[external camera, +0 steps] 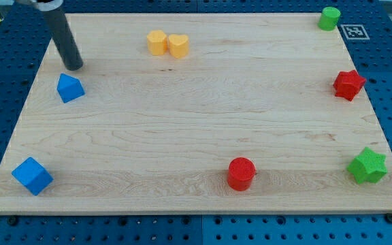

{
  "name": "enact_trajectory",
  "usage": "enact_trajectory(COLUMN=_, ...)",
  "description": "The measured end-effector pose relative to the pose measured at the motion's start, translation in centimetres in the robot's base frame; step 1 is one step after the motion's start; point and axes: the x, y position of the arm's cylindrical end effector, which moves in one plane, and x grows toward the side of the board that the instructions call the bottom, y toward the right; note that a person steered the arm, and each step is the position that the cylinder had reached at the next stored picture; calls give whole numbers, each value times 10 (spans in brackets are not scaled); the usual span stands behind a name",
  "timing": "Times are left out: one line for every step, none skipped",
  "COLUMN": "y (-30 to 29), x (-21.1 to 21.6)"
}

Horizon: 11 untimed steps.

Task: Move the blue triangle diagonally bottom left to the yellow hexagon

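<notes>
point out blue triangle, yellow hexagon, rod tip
blue triangle (70, 88), camera view, centre of its top face.
yellow hexagon (157, 42), camera view, middle of the block, left one of the yellow pair.
my tip (74, 67), camera view, rod's very end, just above the blue triangle.

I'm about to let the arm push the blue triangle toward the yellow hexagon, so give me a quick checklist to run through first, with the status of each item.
1. Blue triangle in view, flat on the board: ok.
2. My tip near it: ok, just above the triangle toward the view's top, with a small gap.
3. Tip on the correct side for pushing toward the yellow hexagon: not ok; the hexagon lies up and to the view's right, and the tip is above the triangle.
4. Path between triangle and hexagon free of blocks: ok.
5. Yellow heart-like block touching the hexagon's right side: cannot tell.
</notes>
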Motion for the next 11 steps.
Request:
enact_trajectory(y=-21, x=9)
enact_trajectory(y=-25, x=28)
enact_trajectory(y=-25, x=36)
enact_trajectory(y=-25, x=36)
enact_trajectory(y=-25, x=40)
enact_trajectory(y=-25, x=55)
enact_trajectory(y=-24, x=75)
enact_trajectory(y=6, x=77)
enact_trajectory(y=26, x=69)
enact_trajectory(y=29, x=64)
enact_trajectory(y=29, x=59)
